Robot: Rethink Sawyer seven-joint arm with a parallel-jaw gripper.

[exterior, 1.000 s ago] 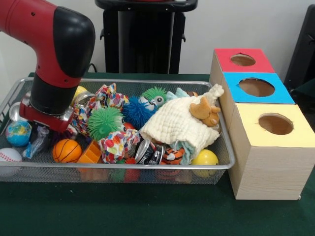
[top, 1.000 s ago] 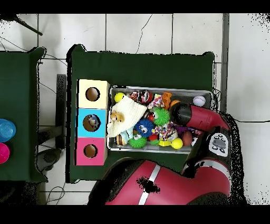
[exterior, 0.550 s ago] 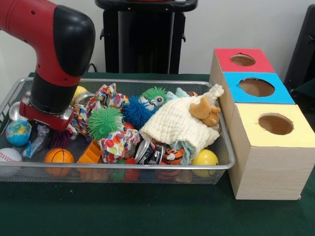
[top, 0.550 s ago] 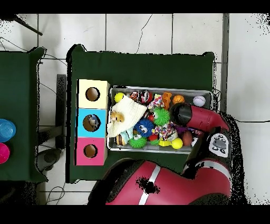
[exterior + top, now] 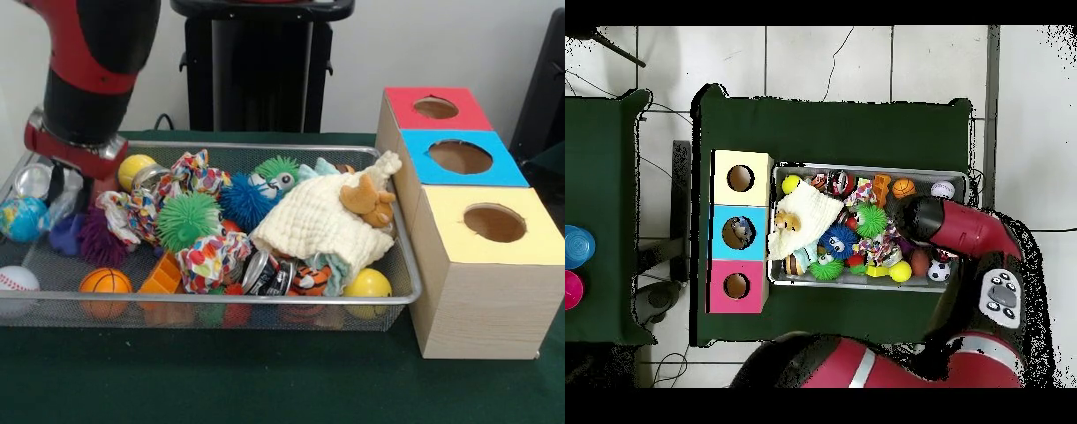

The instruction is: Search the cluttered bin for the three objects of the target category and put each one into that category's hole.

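Searching the silver wire-mesh bin on the green-clothed bench; the red and black arm's hand hangs over the bin's end by the purple spiky ball; whether it grips anything I cannot tell; next, choosing a target for the three-coloured hole boxes.

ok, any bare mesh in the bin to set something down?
Only by the baseball and basketball, in front of the purple spiky ball. From the green spiky ball to the cream cloth it's packed.
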